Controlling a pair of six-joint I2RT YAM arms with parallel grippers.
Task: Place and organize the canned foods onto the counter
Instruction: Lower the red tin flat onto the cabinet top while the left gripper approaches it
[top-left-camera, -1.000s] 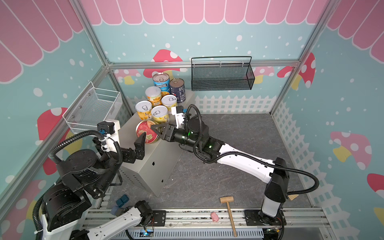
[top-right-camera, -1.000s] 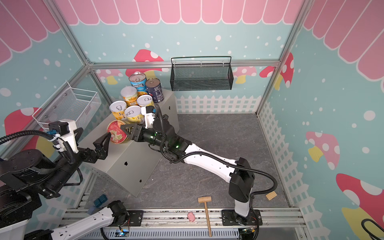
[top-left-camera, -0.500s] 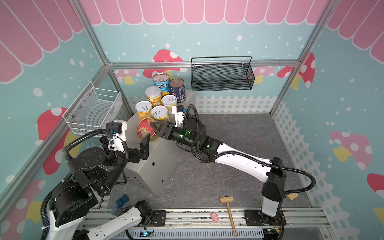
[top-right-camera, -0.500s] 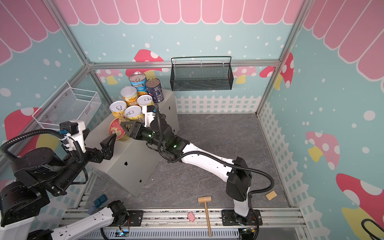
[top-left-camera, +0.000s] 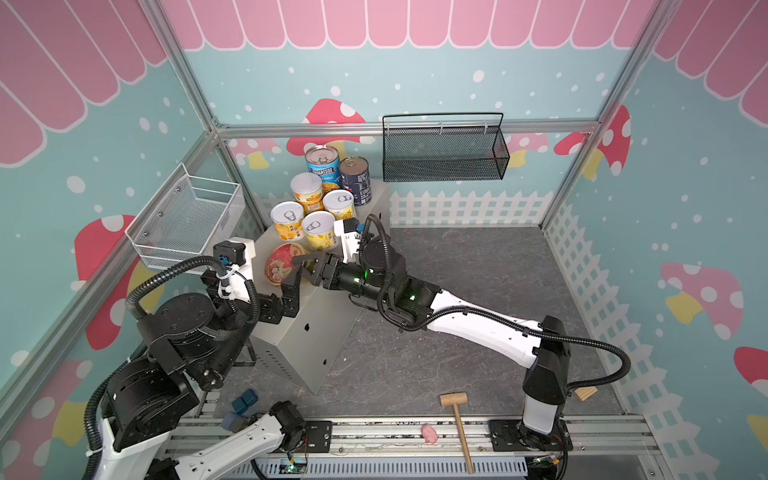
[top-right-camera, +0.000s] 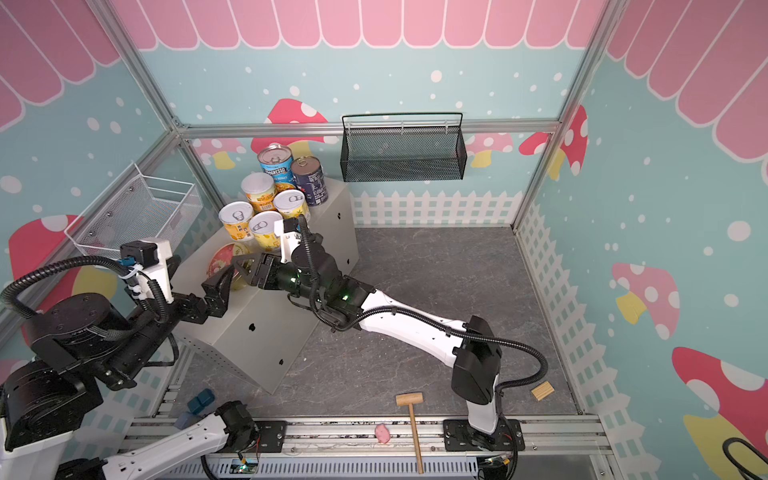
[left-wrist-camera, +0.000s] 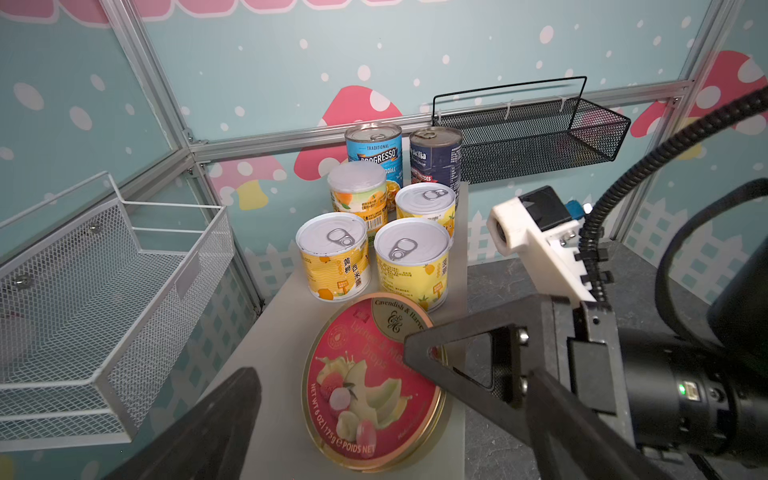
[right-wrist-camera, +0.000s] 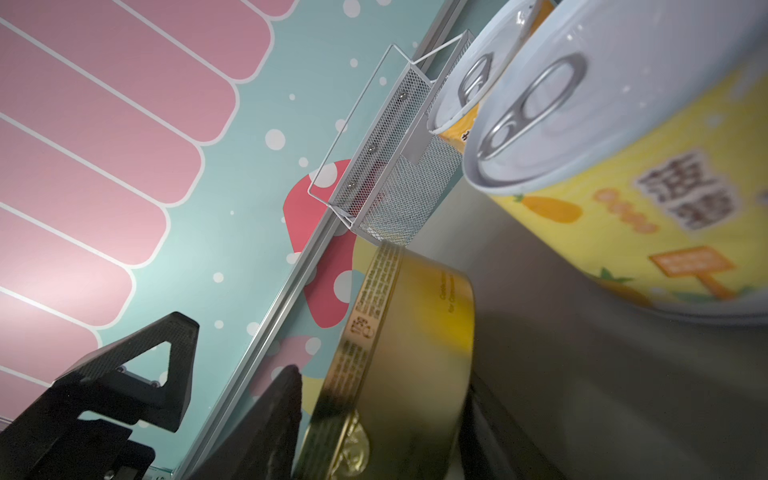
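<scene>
The flat gold tin (top-left-camera: 279, 266) with a red lid sits tilted at the near end of the beige counter (top-left-camera: 307, 332). My right gripper (top-left-camera: 302, 268) straddles it, one finger over the lid (left-wrist-camera: 440, 345) and one behind the gold base (right-wrist-camera: 490, 419). A gap shows on the lid side, so this gripper is open. My left gripper (top-left-camera: 291, 286) is open just in front of the tin (left-wrist-camera: 365, 386), not touching it. The light-blue Progresso can (top-left-camera: 322, 164), a navy can (top-left-camera: 355, 178) and several yellow cans (top-left-camera: 319, 228) stand at the counter's far end.
A white wire basket (top-left-camera: 187, 220) hangs on the left wall and a black mesh basket (top-left-camera: 444, 153) on the back wall. A wooden mallet (top-left-camera: 455, 409), a pink toy (top-left-camera: 429, 433), a wooden block (top-left-camera: 586, 392) and blue blocks (top-left-camera: 245, 403) lie near the front edge.
My right gripper's jaws have parted from the tin, which stays in about the same place on the counter. My left arm has barely moved, its gripper still open.
</scene>
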